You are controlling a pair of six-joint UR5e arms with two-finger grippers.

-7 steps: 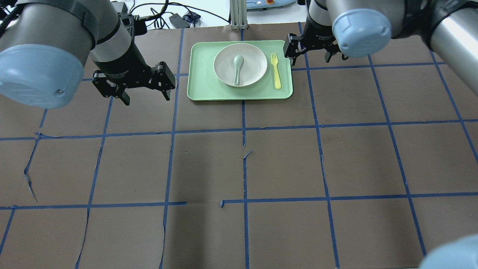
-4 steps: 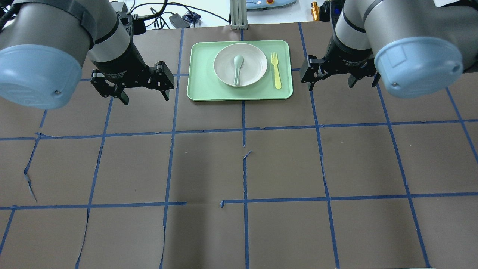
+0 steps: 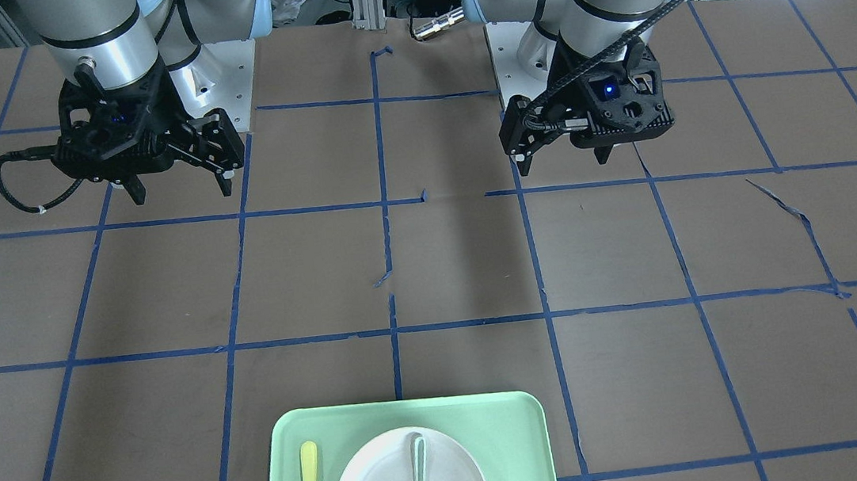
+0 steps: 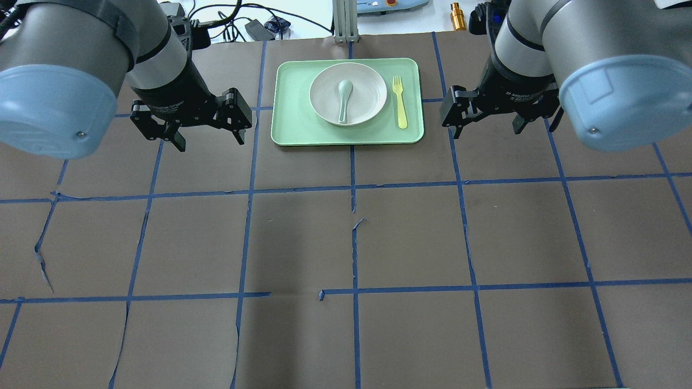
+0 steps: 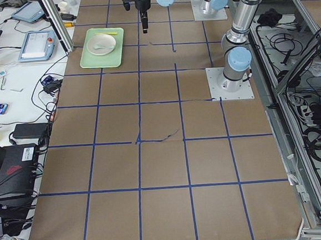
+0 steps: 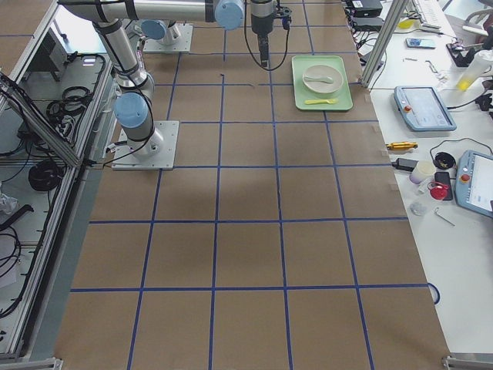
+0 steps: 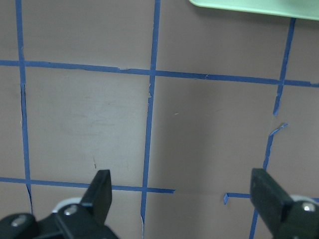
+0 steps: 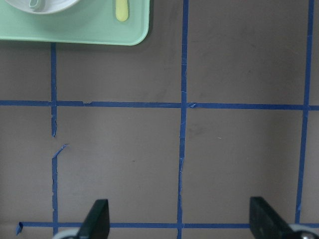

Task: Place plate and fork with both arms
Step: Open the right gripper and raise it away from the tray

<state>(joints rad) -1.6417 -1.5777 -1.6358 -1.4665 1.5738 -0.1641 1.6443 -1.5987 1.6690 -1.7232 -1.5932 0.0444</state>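
Observation:
The white plate [image 4: 367, 92] lies on the light-green tray [image 4: 294, 116] at the table's far middle, with a grey-green spoon [image 4: 344, 100] in it. The yellow fork [image 4: 399, 101] lies on the tray just right of the plate. My left gripper [image 4: 211, 141] is open and empty, hanging over bare table left of the tray. My right gripper [image 4: 485, 131] is open and empty, over bare table right of the tray. The right wrist view shows the tray's corner [image 8: 89, 30] and the fork's handle end [image 8: 121, 10] ahead of the open gripper [image 8: 180, 221]. The left wrist view shows only the tray's edge [image 7: 249, 3].
The table is brown paper with a blue tape grid. Cables, a tablet and small tools lie on the white bench [image 4: 227, 16] beyond the far edge. An aluminium post [image 4: 344, 21] stands just behind the tray.
My right gripper has moved away from the tray's right edge, rightward and toward the robot, staying open. My left gripper has barely moved. Plate, spoon and fork have stayed in place.

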